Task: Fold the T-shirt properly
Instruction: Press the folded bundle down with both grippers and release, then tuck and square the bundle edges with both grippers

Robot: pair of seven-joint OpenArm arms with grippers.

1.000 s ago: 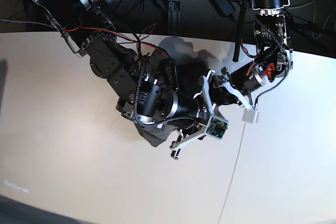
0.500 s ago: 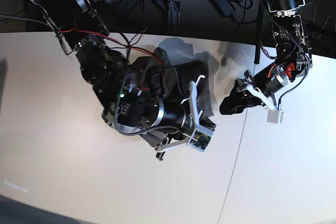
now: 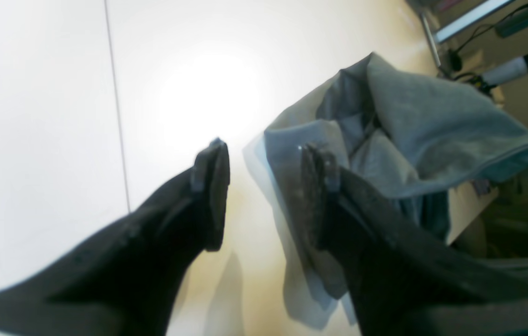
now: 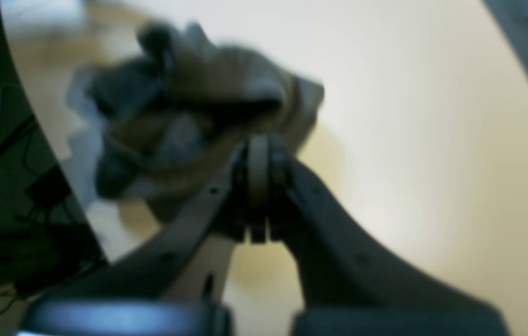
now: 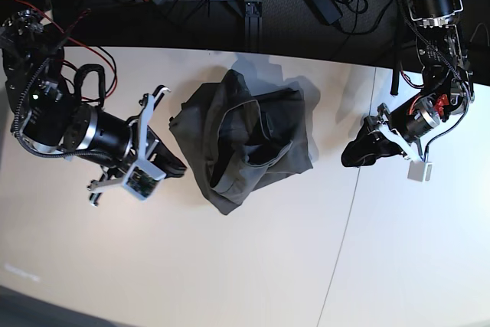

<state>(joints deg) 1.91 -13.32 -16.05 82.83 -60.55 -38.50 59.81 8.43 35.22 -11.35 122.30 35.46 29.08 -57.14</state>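
Two arms stand off the cloth, one to each side. From the left wrist, the left gripper [image 3: 264, 186] shows its jaws apart with only pale table [image 3: 45, 116] between them; the T-shirt [image 3: 408, 130] lies just beyond the right-hand jaw, a bunched heap with one flap and its hemmed edge raised, and I can't tell whether that jaw brushes it.

From the right wrist the picture is blurred, but the right gripper [image 4: 258, 186] is pinched together with nothing visible in it, and the T-shirt [image 4: 189, 112] sits past its tips as a soft lump.

From the base view, the T-shirt [image 5: 249, 143] rests mid-table toward the far edge, rumpled and overlapped, no square outline, sleeves hard to make out. The left gripper [image 5: 360, 155] is near its right edge, the right gripper [image 5: 178, 166] just beside its left.

My read: hardly started. It wants spreading flat, then proper folds.
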